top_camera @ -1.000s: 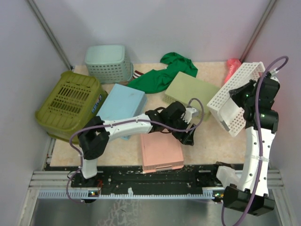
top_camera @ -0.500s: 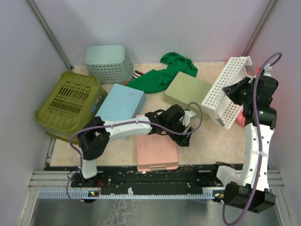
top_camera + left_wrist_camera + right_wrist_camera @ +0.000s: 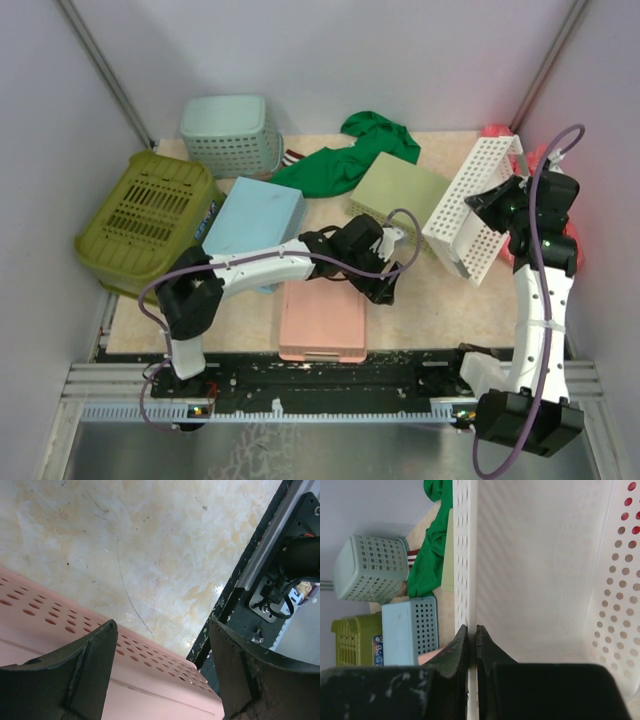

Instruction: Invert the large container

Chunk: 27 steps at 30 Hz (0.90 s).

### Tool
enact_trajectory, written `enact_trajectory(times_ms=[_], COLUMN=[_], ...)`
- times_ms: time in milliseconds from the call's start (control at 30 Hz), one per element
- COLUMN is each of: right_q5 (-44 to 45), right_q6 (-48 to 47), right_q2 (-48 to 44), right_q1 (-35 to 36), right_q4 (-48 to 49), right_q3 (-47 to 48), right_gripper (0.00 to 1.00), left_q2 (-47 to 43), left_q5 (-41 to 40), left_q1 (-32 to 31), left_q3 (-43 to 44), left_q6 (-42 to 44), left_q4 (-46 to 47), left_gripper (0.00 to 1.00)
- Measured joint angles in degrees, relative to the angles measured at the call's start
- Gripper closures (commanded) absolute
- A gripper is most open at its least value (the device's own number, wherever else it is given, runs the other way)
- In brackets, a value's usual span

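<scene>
The large container, an olive-green slotted basket (image 3: 150, 222), sits at the table's far left with a slotted face up. A corner of it shows in the right wrist view (image 3: 350, 640). Neither gripper is near it. My left gripper (image 3: 385, 283) is open and empty at mid-table, its fingers (image 3: 95, 655) over the edge of a pink tray (image 3: 60, 645). My right gripper (image 3: 492, 205) is shut on the wall of a white perforated basket (image 3: 465, 205) and holds it tilted on edge at the right. The shut jaws (image 3: 471, 630) pinch that wall (image 3: 465, 555).
A teal grid-holed basket (image 3: 230, 133) stands at the back left. A light blue box (image 3: 255, 222), a green cloth (image 3: 355, 155) and a pale green box (image 3: 400, 195) lie mid-table. The pink tray (image 3: 322, 322) lies by the near edge. Something red (image 3: 535, 160) is behind the white basket.
The pink tray has slid left, with my left gripper following. My right gripper has swung the white basket left into a steeper tilt.
</scene>
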Motion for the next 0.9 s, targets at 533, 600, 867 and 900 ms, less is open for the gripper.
enact_trajectory(times_ms=[533,600,867,900], right_q5=[-7.06,-6.71,-5.99,-5.86], right_q6=[5.57,6.56,12.59,13.05], right_q2=[1.22,3.15,16.59,18.43], right_q1=[3.19,5.62,11.76,12.15], right_q4=[19.65,23.3,41.44,42.82], right_q3=[-13.38,-13.38,-12.76,-12.09], right_gripper=[1.0,1.0,1.0,1.0], left_q2=[-11.72,-13.94,-26.12,-27.04], left_q5=[-1.07,-2.54,-9.22,-9.97], left_q1=[0.55,1.14,7.8,8.41], left_q3=[1.6,1.57,-5.79,-6.91], left_q6=[-0.09,-0.37,-4.09,-4.61], left_q4=[-2.14,-2.14,0.04,0.22], left_gripper=[0.2,0.19,0.19,0.19])
